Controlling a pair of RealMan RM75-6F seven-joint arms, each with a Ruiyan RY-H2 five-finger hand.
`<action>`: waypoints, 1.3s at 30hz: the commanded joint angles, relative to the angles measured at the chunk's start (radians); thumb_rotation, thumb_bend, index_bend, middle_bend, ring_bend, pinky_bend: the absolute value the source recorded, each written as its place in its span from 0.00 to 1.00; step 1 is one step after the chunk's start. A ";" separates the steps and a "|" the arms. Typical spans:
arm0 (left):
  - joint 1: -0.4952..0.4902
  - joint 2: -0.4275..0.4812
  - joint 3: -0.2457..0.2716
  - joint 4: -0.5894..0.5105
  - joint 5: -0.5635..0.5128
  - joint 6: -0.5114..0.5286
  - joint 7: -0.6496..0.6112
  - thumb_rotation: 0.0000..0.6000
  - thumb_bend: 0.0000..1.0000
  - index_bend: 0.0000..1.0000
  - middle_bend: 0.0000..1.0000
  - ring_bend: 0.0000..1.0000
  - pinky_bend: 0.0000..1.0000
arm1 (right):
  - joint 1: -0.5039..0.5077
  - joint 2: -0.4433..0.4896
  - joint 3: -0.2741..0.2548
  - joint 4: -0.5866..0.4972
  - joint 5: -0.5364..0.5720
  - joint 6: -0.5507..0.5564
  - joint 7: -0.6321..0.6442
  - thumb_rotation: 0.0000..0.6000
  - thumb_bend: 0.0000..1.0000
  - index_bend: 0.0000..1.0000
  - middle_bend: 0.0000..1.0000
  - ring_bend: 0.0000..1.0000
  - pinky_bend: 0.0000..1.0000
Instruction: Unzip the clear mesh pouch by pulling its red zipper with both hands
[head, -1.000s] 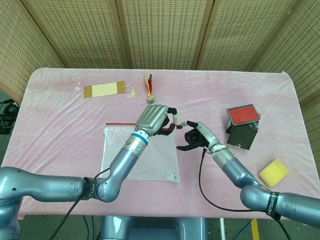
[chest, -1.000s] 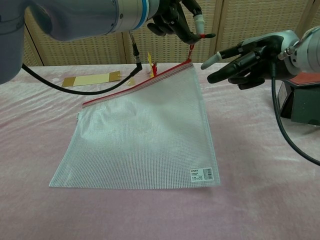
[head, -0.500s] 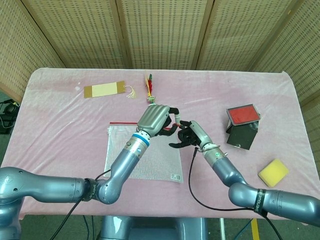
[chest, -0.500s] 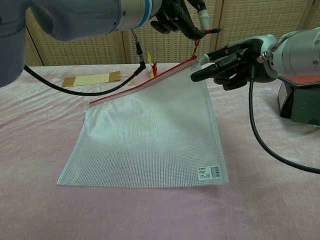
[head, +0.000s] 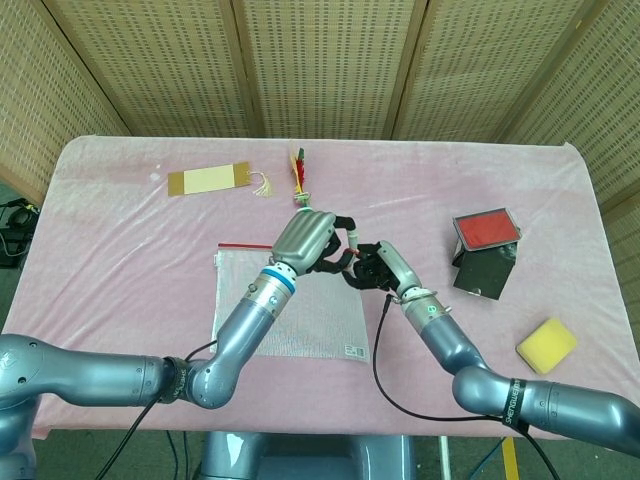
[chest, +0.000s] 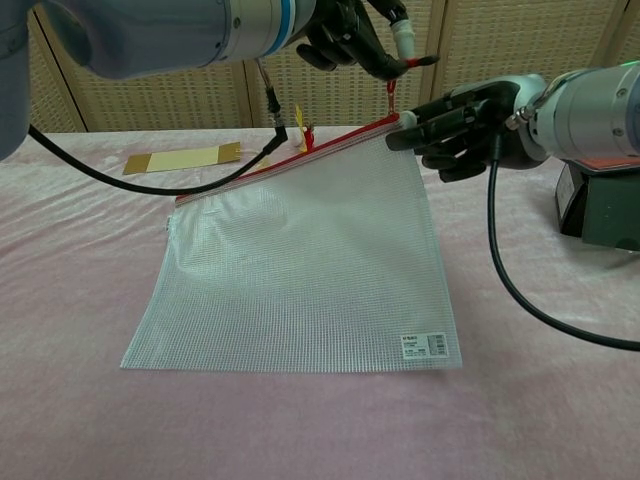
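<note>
Pink-clothed table (head: 130, 260) before wicker screens (head: 320, 65)

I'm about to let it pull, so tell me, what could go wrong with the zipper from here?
The left robot hand pinches only the thin red pull tab, which could slip out. The right robot hand pinches the lifted corner of the mesh pouch; if that hold gives, the whole pouch may drag along instead of unzipping.

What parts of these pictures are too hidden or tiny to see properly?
- Head view: the left robot hand covers the pouch corner and the zipper pull, so its grip cannot be seen there.
- Chest view: whether the right robot hand actually pinches the pouch corner; its fingertips overlap the edge.
- Both views: the pouch label print is too small to read.
- Chest view: the black box is cut off by the right edge.
</note>
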 joint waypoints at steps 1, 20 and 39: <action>0.004 0.001 0.004 0.004 0.002 -0.004 -0.007 1.00 0.58 0.87 1.00 0.94 1.00 | -0.014 -0.002 0.006 -0.001 -0.019 -0.005 0.007 1.00 0.77 0.75 0.95 0.87 1.00; 0.091 0.055 0.051 0.066 -0.002 -0.094 -0.122 1.00 0.58 0.87 1.00 0.94 1.00 | -0.122 0.017 0.093 -0.060 -0.148 0.023 0.128 1.00 0.86 0.76 0.96 0.87 1.00; 0.167 0.145 0.106 0.163 -0.026 -0.166 -0.168 1.00 0.59 0.87 1.00 0.94 1.00 | -0.220 0.116 0.217 -0.075 -0.186 -0.008 0.290 1.00 0.87 0.76 0.96 0.87 1.00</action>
